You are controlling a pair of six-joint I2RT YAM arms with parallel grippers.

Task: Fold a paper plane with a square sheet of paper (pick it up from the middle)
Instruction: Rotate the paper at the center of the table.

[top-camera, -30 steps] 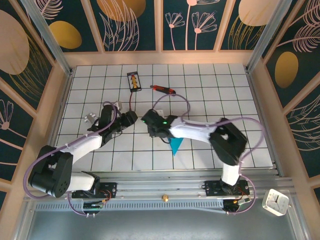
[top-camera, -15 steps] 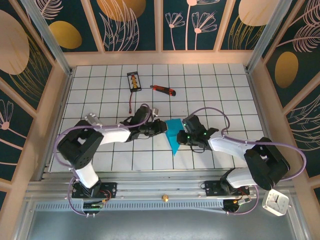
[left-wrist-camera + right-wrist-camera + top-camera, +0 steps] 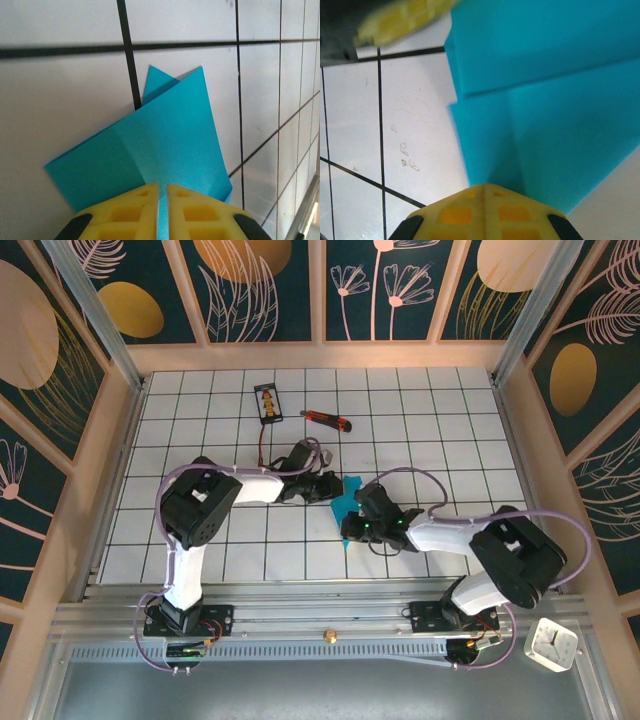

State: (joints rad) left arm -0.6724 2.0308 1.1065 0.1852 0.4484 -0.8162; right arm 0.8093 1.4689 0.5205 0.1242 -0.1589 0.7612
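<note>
1. Two pincers meet at the square sheet of paper point(image 3: 345, 505), which lies partly folded near the middle of the table point(image 3: 430, 420), between the two arms.
2. We see the left pincer point(image 3: 162, 187) slightly open at one edge of the sheet, with a sliver of cyan showing in the slit between its yellow pads.
3. We see the right pincer point(image 3: 485, 186) pressed together on the opposite side, its tips pinching the paper where a crease runs in.
4. We judge the sheet light, thin and limp. It takes permanent creases and may tear or slip if the two grips pull apart.
5. We recommend holding it at an edge or along a crease, close to the fold line, with light pressure.
6. We cannot count the layers or the folds made. Overhead, both wrists cover most of the sheet.
7. We cannot tell whether the far corners rest on the table or are lifted.
</note>
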